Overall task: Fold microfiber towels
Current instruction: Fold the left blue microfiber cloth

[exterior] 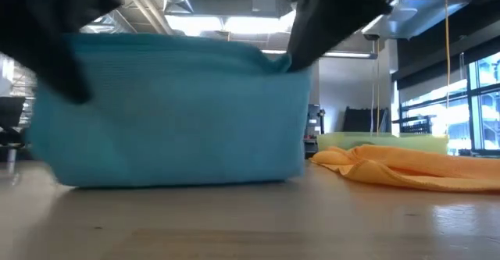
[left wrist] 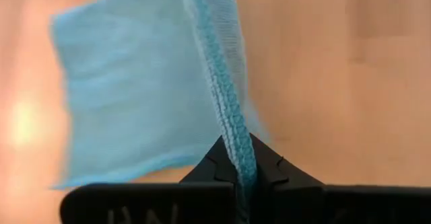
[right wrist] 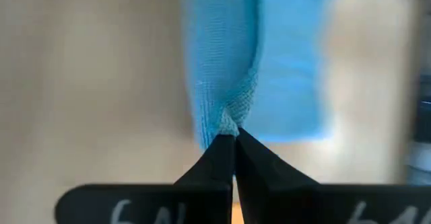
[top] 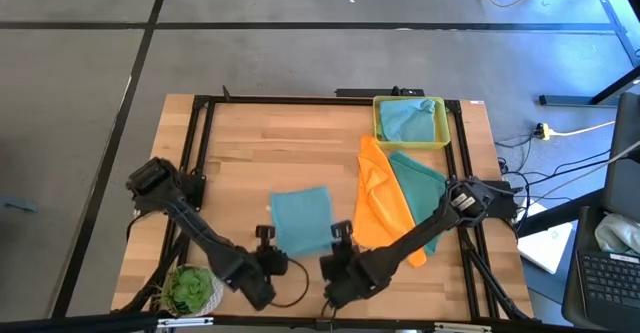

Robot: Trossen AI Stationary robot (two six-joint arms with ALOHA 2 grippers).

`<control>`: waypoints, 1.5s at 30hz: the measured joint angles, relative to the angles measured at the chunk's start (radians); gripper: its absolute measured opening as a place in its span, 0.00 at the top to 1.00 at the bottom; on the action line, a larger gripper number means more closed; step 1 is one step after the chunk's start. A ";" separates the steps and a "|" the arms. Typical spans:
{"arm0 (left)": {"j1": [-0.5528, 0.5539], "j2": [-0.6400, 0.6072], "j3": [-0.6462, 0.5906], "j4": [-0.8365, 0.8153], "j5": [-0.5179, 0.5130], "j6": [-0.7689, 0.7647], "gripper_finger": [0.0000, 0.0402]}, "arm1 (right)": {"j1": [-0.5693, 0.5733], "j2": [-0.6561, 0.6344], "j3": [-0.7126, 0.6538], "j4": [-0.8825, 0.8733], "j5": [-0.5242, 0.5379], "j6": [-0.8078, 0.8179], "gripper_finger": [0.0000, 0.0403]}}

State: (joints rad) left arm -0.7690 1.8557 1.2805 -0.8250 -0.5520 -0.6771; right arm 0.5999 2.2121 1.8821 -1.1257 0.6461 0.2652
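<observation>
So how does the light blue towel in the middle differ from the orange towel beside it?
The light blue towel is pinched at its near corners by the left gripper and right gripper; the orange towel lies free. The blue one looks smooth, the orange one rumpled. Only the orange one rests wholly on the table.

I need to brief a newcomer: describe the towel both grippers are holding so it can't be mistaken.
On the wooden table, look at the near edge, between the two arms. The light blue towel is there alone, left gripper and right gripper each pinching a near corner. Unlike the orange towel beside it, its near edge is lifted off the table.
</observation>
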 joint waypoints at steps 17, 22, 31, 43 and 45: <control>0.219 -0.001 -0.042 -0.158 -0.014 0.245 1.00 | -0.225 -0.238 -0.430 0.377 -0.017 -0.240 0.98; 0.254 0.000 -0.085 -0.154 -0.027 0.245 1.00 | -0.304 -0.317 -0.575 0.609 -0.104 -0.339 0.99; 0.313 0.000 -0.090 -0.156 -0.137 0.301 0.99 | -0.439 -0.332 -0.690 0.744 -0.201 -0.425 0.99; 0.411 0.000 -0.174 -0.156 -0.153 0.251 0.84 | -0.553 -0.332 -0.805 0.971 -0.306 -0.504 0.97; 0.414 0.000 -0.184 -0.159 -0.155 0.234 0.81 | -0.568 -0.332 -0.819 1.005 -0.344 -0.516 0.97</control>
State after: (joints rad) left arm -0.3551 1.8557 1.0964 -0.9838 -0.7065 -0.4436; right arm 0.0316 1.8805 1.0630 -0.1208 0.3023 -0.2507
